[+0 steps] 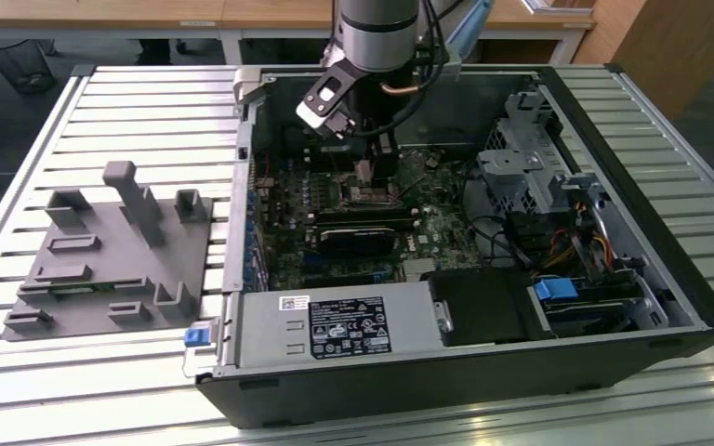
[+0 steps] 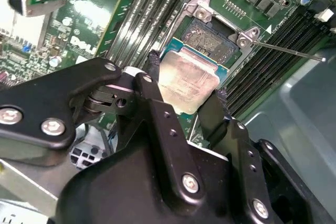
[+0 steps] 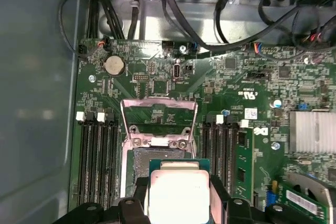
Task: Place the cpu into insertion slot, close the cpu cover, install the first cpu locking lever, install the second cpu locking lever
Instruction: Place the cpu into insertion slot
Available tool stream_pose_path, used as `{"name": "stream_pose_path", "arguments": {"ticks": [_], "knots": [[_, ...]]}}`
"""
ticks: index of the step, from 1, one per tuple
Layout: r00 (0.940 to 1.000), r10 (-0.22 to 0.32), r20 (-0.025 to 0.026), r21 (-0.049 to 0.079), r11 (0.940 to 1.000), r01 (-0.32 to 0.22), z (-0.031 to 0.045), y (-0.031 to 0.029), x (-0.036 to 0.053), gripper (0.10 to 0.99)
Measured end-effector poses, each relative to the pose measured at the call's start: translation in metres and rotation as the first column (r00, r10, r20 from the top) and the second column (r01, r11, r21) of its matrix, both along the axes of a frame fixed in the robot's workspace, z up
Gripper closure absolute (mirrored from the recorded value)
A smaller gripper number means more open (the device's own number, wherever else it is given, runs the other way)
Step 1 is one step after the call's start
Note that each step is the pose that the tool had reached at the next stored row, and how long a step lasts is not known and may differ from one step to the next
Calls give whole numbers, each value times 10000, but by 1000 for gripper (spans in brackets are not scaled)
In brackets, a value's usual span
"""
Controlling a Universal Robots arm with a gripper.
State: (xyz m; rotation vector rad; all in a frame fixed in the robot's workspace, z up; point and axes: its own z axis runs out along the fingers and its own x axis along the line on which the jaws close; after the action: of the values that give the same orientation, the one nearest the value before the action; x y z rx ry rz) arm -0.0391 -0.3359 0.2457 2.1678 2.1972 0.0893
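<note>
The claw [image 2: 187, 80] gripped the cpu [image 3: 178, 192] by two opposite edges, with the metal face turned up toward both wrist cameras. The chip hung flat just above the insertion slot [image 2: 212, 40] and appeared not yet seated. Part of the socket showed beyond the chip, on the side of the cpu cover [image 3: 160, 99], which stood raised on its hinge. In the exterior view the arm [image 1: 376, 37] stood near-vertical at upper centre, over the open computer case [image 1: 456, 386].
</note>
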Motion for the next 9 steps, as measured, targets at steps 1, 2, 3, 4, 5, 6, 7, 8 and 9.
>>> {"name": "stream_pose_path", "arguments": {"ticks": [1, 2, 3, 4, 5, 6, 7, 8, 9], "knots": [[10000, -12, -1, 1, 10000, 12, -17, 6, -6, 545], [10000, -13, -2, 1, 10000, 13, -34, 11, -15, 545], [10000, -14, -2, 0, 10000, 14, -51, 16, -23, 545], [10000, -15, -2, 0, 10000, 15, -65, 20, -26, 545], [10000, -16, -2, 0, 10000, 16, -76, 23, -27, 545], [10000, -17, -2, 0, 10000, 17, -83, 25, -27, 545], [10000, -17, -2, 1, 10000, 17, -89, 26, -26, 545], [10000, -17, -3, 0, 10000, 17, -92, 26, -26, 545], [10000, -19, -4, -2, 10000, 19, -94, 26, -27, 545]]}}
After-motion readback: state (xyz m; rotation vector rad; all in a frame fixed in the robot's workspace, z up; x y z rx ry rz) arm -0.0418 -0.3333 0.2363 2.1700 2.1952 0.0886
